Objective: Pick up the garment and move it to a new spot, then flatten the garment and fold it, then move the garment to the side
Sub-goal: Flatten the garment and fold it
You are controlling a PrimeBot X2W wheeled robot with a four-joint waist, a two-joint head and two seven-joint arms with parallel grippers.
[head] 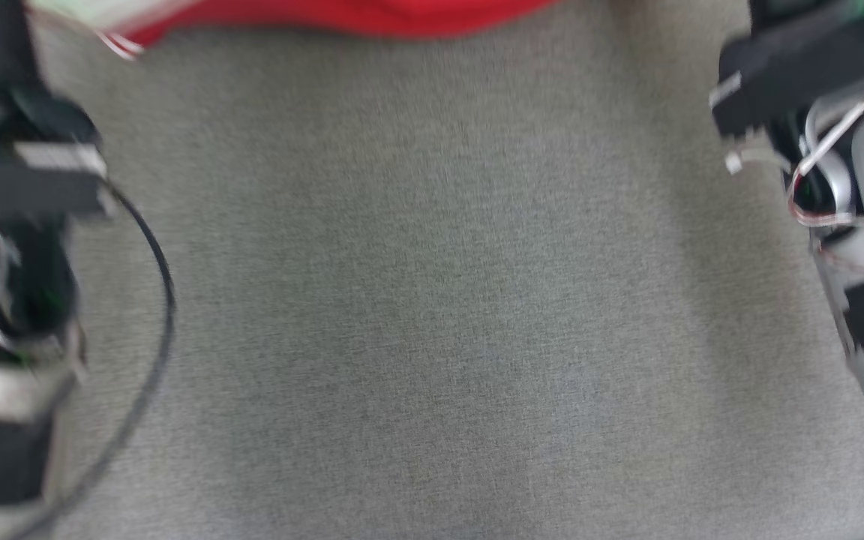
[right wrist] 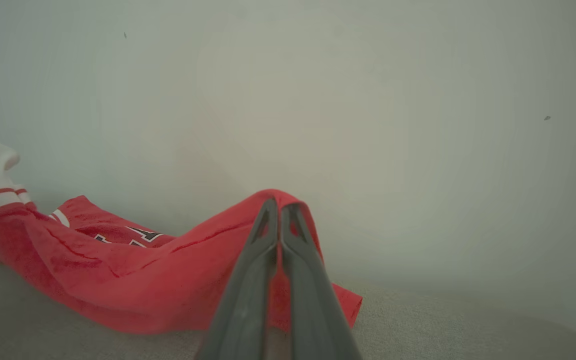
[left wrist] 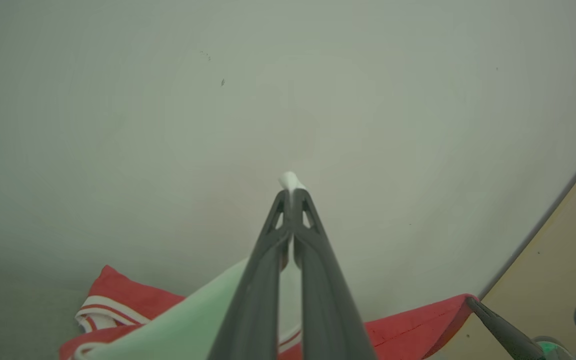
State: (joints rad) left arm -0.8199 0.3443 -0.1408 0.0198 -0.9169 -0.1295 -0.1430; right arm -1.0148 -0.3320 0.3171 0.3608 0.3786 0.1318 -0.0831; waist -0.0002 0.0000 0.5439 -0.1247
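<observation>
Right wrist view: right gripper (right wrist: 279, 204) pinches the red garment (right wrist: 118, 280); left gripper (left wrist: 292, 195) clamps its white edge (probably a sleeve).

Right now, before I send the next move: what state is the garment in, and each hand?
garment: red with white parts, creased and bunched, raised at two pinched spots, sagging onto the grey surface; not flat, not folded.
left hand: shut, pinching a white part of the garment.
right hand: shut, pinching a red edge of the garment.
</observation>
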